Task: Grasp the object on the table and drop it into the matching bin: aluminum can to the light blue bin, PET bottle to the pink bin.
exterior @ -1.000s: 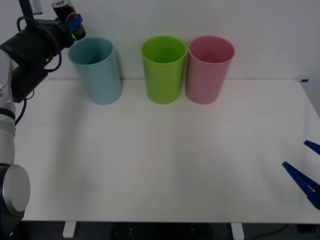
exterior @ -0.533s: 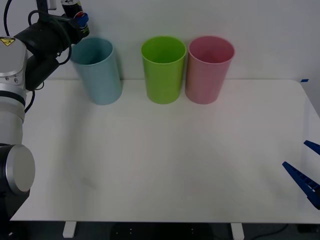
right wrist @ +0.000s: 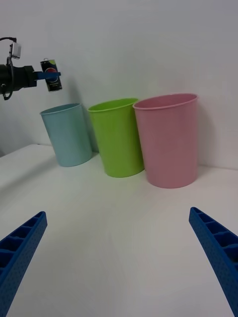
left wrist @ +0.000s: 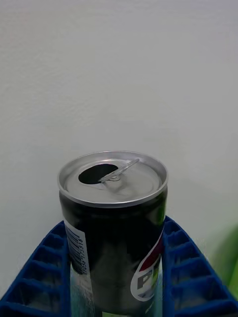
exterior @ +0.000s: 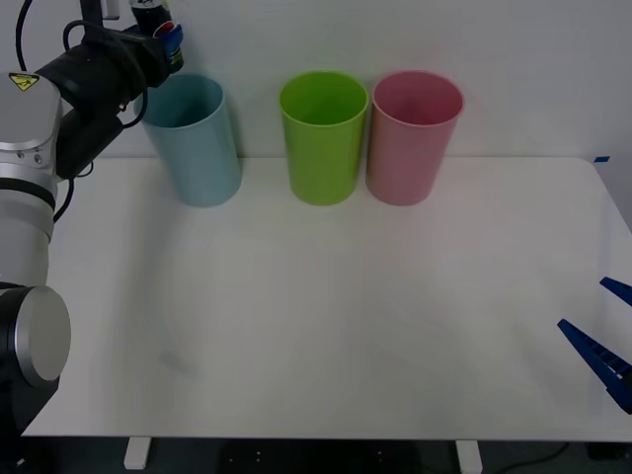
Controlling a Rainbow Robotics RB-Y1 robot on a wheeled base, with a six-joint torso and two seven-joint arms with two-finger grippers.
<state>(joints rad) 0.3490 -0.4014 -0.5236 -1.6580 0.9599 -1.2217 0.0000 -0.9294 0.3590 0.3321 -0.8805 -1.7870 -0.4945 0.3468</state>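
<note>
- The left gripper [exterior: 163, 38] releases the aluminum can [left wrist: 113, 230] above the light blue bin [exterior: 192, 138], by the table's [exterior: 326, 326] far edge.
- The right gripper [right wrist: 119, 257] waits with fingers spread wide at the table's near right corner.

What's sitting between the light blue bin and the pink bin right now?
The lime green bin stands between the light blue bin and the pink bin, as the front view shows.
</note>
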